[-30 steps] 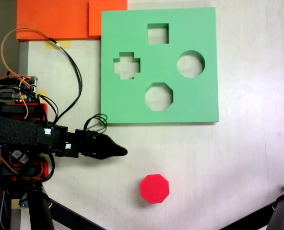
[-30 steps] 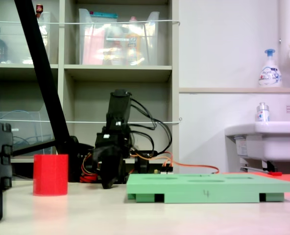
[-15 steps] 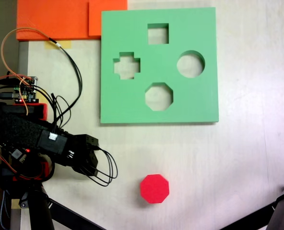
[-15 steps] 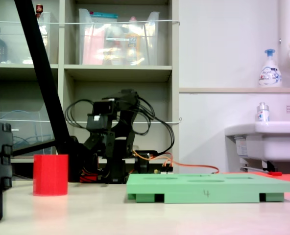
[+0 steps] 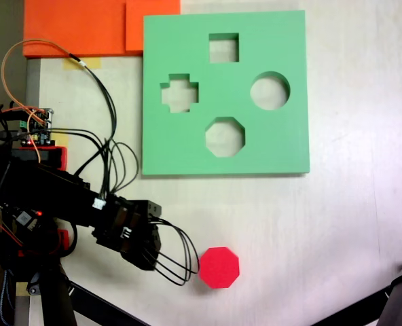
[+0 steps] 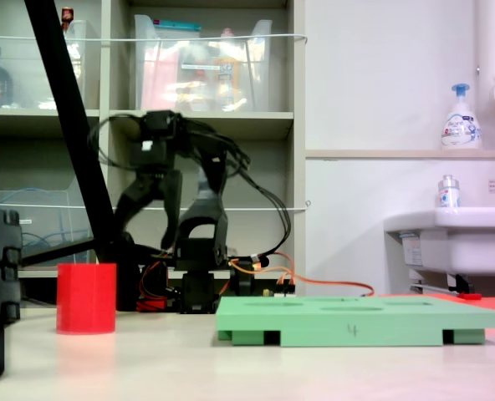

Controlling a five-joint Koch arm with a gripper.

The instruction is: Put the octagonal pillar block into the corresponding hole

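A fixed view from above has the red block (image 5: pixel 219 267) sitting alone on the pale table (image 5: pixel 350 224), below the green board (image 5: pixel 187 146) and well apart from it. The eight-sided hole (image 5: pixel 225 136) sits in the lower middle of that board, near a cross, a square and a round cutout. The arm (image 5: pixel 58 197) reaches in from the left, its black wires looping just beside the block. In a fixed view from table level, the gripper (image 6: pixel 150 219) hangs raised to the right of the block (image 6: pixel 86 298), its two fingers spread apart with daylight between them, holding nothing.
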